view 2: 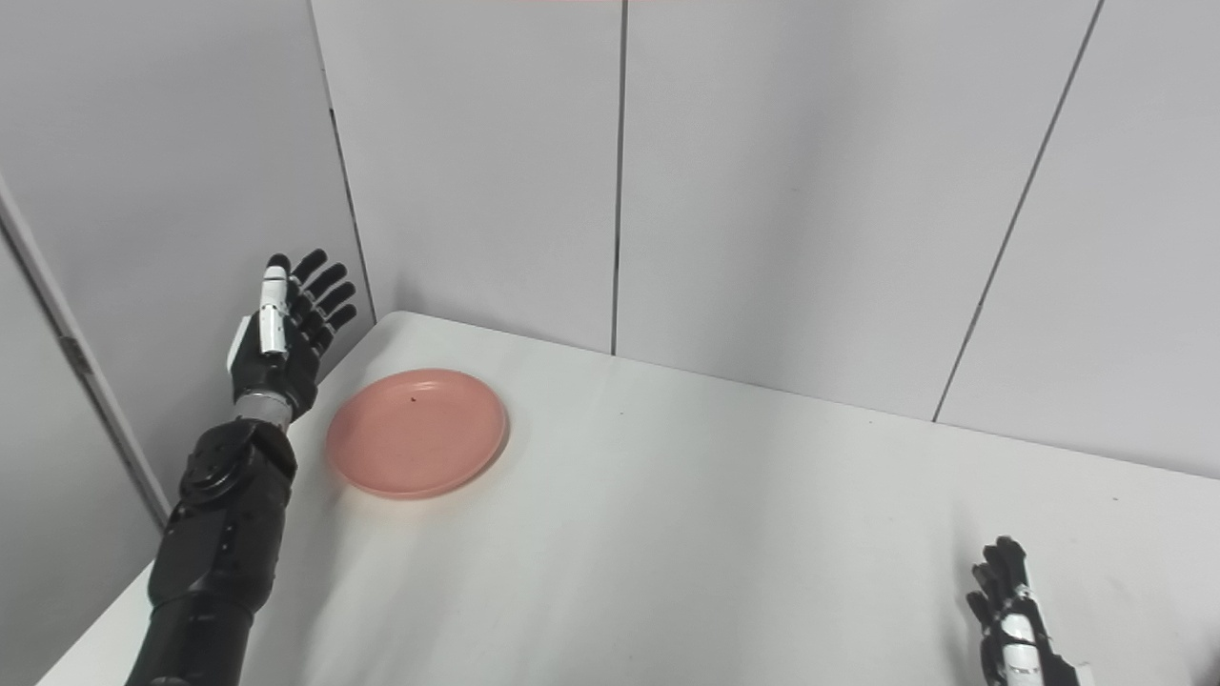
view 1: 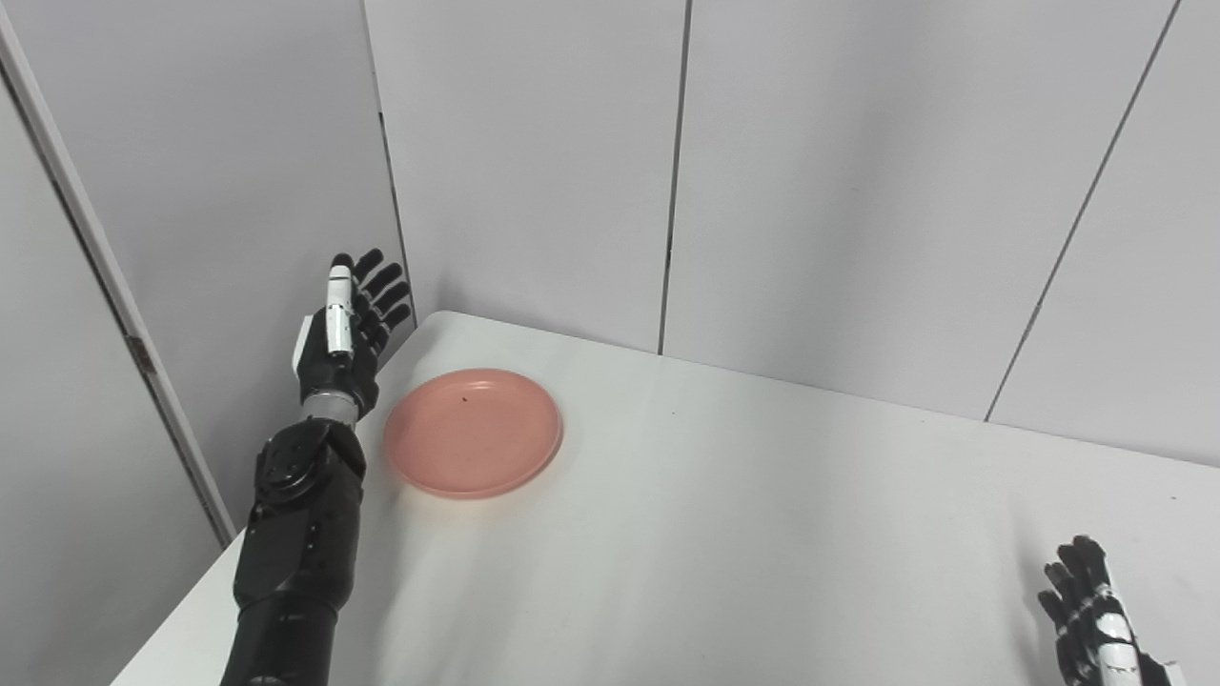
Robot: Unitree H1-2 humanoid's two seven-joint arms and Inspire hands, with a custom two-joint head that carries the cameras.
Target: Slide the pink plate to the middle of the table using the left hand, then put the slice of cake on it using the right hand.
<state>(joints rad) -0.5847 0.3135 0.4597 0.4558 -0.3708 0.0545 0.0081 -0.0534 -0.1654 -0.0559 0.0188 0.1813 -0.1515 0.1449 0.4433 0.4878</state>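
White table (view 1: 762, 534), walled behind. Pink plate (view 1: 473, 433) near far-left corner, not yet slid. Left hand (view 1: 345, 333) released, fingers spread, raised just left of plate. Right hand (view 1: 1096, 619) near right, grip unclear. No cake visible. Next, likely: push plate rightward to middle.

The plate (view 1: 473, 433) is a plain salmon pink, with one tiny dark speck near its far side. The surface (view 1: 724, 534) is plain white, crossed by soft grey shadows. The left robot hand (view 1: 345, 329) is black with white panels along one finger and its edge. The right robot hand (view 1: 1096, 619) is likewise black with white patches. The wall panels (view 1: 839, 171) are pale grey with thin dark seams.
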